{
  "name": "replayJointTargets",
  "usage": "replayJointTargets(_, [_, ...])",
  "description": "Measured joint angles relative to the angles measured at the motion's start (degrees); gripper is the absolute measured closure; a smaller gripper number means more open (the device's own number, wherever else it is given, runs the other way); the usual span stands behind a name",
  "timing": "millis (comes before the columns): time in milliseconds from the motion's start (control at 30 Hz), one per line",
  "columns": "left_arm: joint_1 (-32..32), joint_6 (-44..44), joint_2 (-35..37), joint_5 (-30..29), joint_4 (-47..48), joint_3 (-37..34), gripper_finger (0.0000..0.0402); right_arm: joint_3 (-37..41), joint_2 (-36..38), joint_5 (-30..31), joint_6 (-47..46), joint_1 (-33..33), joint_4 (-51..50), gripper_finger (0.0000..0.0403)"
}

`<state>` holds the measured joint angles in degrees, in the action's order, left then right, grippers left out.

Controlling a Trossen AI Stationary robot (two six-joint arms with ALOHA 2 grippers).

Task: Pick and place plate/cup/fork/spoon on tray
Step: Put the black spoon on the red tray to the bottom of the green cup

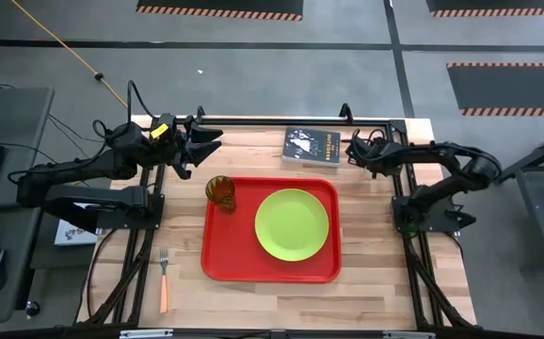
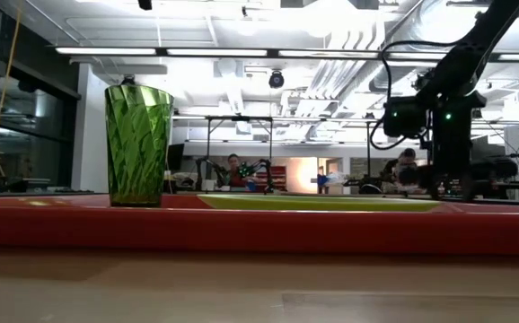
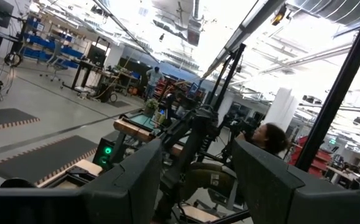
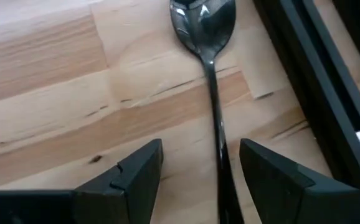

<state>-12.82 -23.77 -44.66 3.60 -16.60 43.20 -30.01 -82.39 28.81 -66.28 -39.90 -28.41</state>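
The red tray (image 1: 270, 268) lies mid-table. The lime-green plate (image 1: 292, 224) rests flat on it. The green cup (image 1: 220, 191) stands upright in the tray's far left corner and also shows in the low view (image 2: 138, 144). The orange-handled fork (image 1: 163, 280) lies on the table, left of the tray near the front. The spoon (image 4: 212, 74) lies flat on the wood at the far right. My right gripper (image 4: 200, 165) is open just above it, a finger on either side of the handle, apart from it. My left gripper (image 1: 201, 143) is open and empty, raised near the far left.
A dark book (image 1: 312, 148) lies at the far edge between the two grippers. A black frame rail (image 4: 304, 74) runs close beside the spoon. Bare wood lies in front of the tray and to its right.
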Motion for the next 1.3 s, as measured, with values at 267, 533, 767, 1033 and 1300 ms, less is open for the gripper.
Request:
replayJointTargets(267, [0.0,-0.07,-0.02,0.04,0.02,0.0,0.0213,-0.14,-2.6,-1.36,5.03,-0.97,1.85,0.0236])
replayJointTargets(533, [0.0,-0.07,-0.02,0.13,0.03,0.0,0.0213,-0.08,-2.38,-4.2,8.08,-0.35,3.46,0.0391])
replayJointTargets(767, [0.0,-0.07,-0.01,0.12,0.03,0.0,0.0213,0.21,-1.68,-3.08,8.26,3.71,2.25,0.0398])
replayJointTargets(1033, [0.0,0.33,-0.02,0.11,0.04,0.0,0.0213,0.61,8.95,-8.07,8.64,6.06,-4.56,0.0401])
replayJointTargets(1300, [0.0,0.37,-0.02,0.09,0.26,0.0,0.0213,0.45,22.62,-6.06,9.64,7.49,-11.82,0.0402])
